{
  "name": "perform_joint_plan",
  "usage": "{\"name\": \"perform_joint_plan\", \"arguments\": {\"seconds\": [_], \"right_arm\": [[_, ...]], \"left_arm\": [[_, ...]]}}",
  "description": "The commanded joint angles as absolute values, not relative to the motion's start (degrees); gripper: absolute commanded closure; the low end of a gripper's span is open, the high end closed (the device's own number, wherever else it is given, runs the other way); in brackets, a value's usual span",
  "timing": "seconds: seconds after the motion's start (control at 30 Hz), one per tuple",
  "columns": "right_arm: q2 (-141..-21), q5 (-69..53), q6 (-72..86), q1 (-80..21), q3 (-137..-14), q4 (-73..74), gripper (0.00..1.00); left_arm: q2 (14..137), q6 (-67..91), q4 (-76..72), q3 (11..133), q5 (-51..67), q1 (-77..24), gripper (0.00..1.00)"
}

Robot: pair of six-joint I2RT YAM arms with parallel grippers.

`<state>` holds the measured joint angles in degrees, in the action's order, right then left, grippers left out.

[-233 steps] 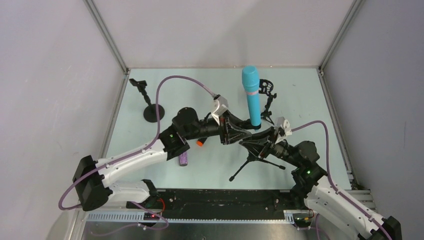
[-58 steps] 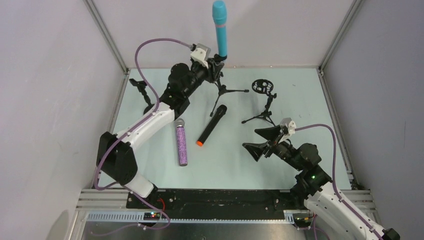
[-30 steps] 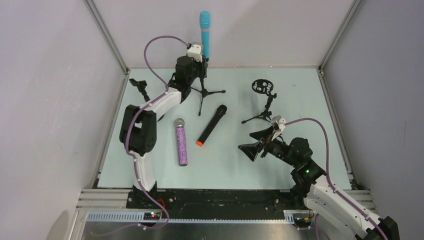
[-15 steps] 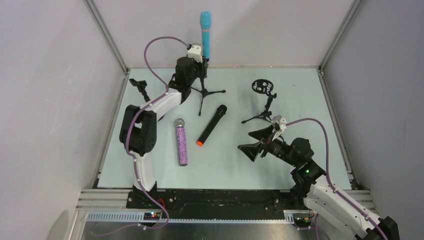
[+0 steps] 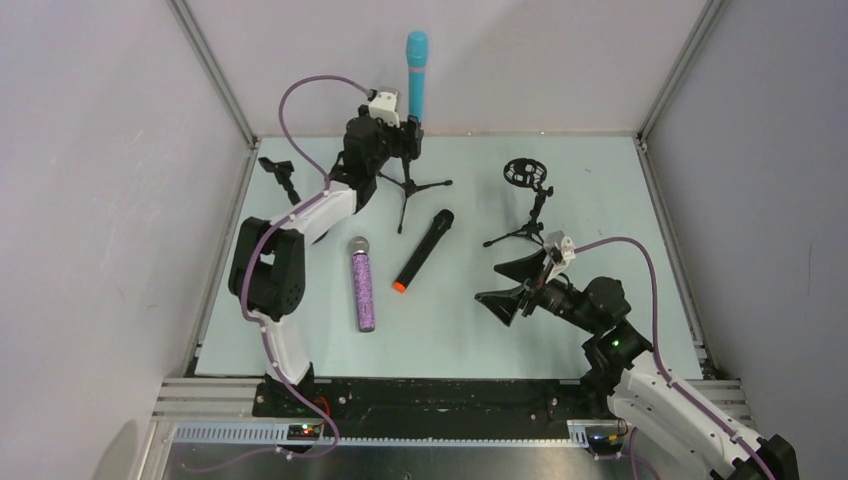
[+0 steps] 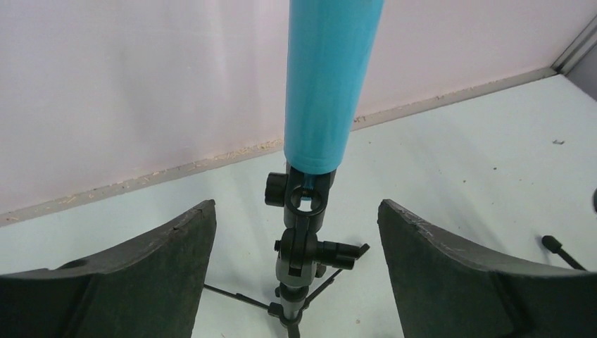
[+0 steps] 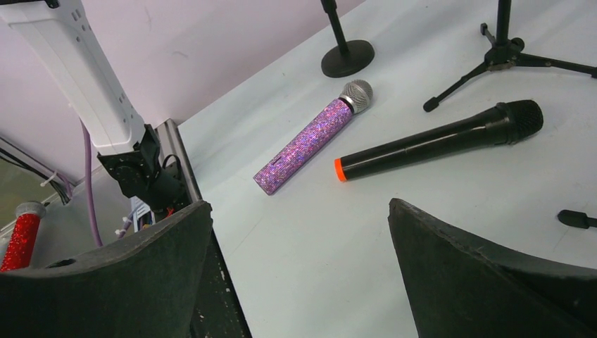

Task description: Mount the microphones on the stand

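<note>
The turquoise-blue microphone (image 5: 417, 70) (image 6: 331, 84) stands upright in the clip of a black tripod stand (image 5: 404, 190) (image 6: 301, 211) at the back of the table. My left gripper (image 5: 403, 140) (image 6: 296, 207) is open, one finger on each side of the clip, touching nothing. The purple glitter microphone (image 5: 362, 285) (image 7: 310, 137) and the black microphone with an orange end (image 5: 422, 250) (image 7: 436, 141) lie flat mid-table. My right gripper (image 5: 505, 288) (image 7: 299, 204) hovers open and empty to their right.
A second tripod stand with a round ring mount (image 5: 525, 200) is at the back right. A round-base stand (image 5: 283, 175) (image 7: 347, 56) sits at the back left, partly behind the left arm. A red glittery object (image 7: 21, 236) lies off the table's front edge.
My left gripper has opened and let go at the stand's clip, drawing back slightly. The turquoise microphone stays upright, shifted a little right. The right arm has barely moved.
</note>
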<state>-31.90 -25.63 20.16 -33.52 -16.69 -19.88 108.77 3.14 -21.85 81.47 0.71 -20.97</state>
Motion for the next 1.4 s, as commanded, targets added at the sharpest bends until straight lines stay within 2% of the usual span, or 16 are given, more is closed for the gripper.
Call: {"name": "perform_joint_plan", "arguments": {"seconds": [0.0,0.2,0.57,0.93,1.17,1.37], "right_arm": [[-31.56,-28.84,21.16,-33.46,-16.52,-24.20,0.00],[-32.79,-31.33,22.38,-33.47,-16.80,-26.68,0.01],[-35.74,-29.28,22.04,-33.48,-23.14,-20.20,0.00],[-40.76,-28.35,21.23,-32.65,-31.57,-12.74,0.01],[-47.56,-25.09,19.04,-29.13,-40.43,-1.70,0.01],[-48.90,-25.80,18.20,-22.15,-45.55,4.83,0.01]], "left_arm": [[102.15,4.82,-25.64,80.95,1.23,-20.68,0.10],[95.00,5.79,-26.46,79.14,0.87,-20.69,0.01],[76.55,8.38,-27.39,68.41,4.28,-20.59,0.00],[56.35,15.37,-26.98,44.30,16.48,-20.64,0.00],[44.14,16.71,-23.41,27.13,14.99,-20.70,0.00],[37.74,18.45,-18.22,21.33,14.96,-20.70,0.00]]}}
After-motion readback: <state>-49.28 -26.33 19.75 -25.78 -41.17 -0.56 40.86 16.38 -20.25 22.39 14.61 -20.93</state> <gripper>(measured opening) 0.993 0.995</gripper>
